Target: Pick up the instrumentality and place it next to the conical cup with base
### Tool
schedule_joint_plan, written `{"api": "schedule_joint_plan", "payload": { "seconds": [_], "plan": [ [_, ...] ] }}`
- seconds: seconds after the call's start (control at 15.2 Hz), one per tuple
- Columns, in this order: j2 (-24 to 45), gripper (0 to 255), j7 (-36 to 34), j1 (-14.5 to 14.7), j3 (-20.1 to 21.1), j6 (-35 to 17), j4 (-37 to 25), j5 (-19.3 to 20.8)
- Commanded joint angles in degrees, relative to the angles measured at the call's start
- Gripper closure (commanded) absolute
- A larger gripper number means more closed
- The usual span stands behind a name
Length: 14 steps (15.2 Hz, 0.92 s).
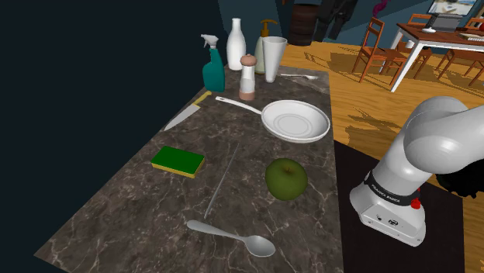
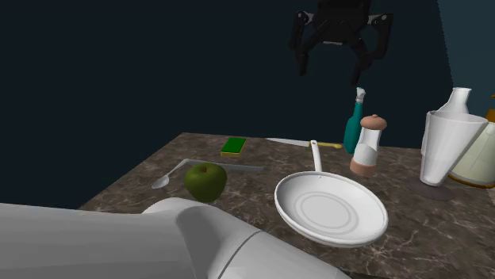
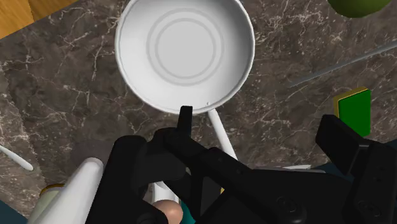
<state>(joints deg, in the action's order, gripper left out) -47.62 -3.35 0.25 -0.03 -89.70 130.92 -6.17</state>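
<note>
Item: white pan (image 1: 295, 120), middle of worktop (image 1: 116, 209), near side of conical cup (image 1: 273, 54) | Claw (image 2: 329, 74): released, high above pan | Advice: descend onto thin handle (image 1: 236, 103), jaws crosswise, close to rim, limiting tilt.

One line of lettering, on the arm's band
In the shoulder view, a black band (image 1: 387, 190) around the white arm (image 1: 434, 143) near its base carries small white capital letters. They are tiny and slanted and seem to read FRANKA EMIKA — I cannot vouch for every letter — and no other writing is legible
</note>
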Motion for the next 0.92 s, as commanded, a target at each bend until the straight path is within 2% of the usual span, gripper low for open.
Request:
{"api": "schedule_joint_plan", "payload": {
  "seconds": [0.0, 0.46, 0.86],
  "plan": [
    [0.0, 0, 0.0, 0.0, 0.0, 0.0, 0.0, 0.0],
    [-3.6, 0, -18.8, -1.6, 11.3, -4.8, 8.7, -6.9],
    [-2.0, 0, -35.0, -2.8, 22.2, -10.1, 11.9, -13.7]
  ]
}}
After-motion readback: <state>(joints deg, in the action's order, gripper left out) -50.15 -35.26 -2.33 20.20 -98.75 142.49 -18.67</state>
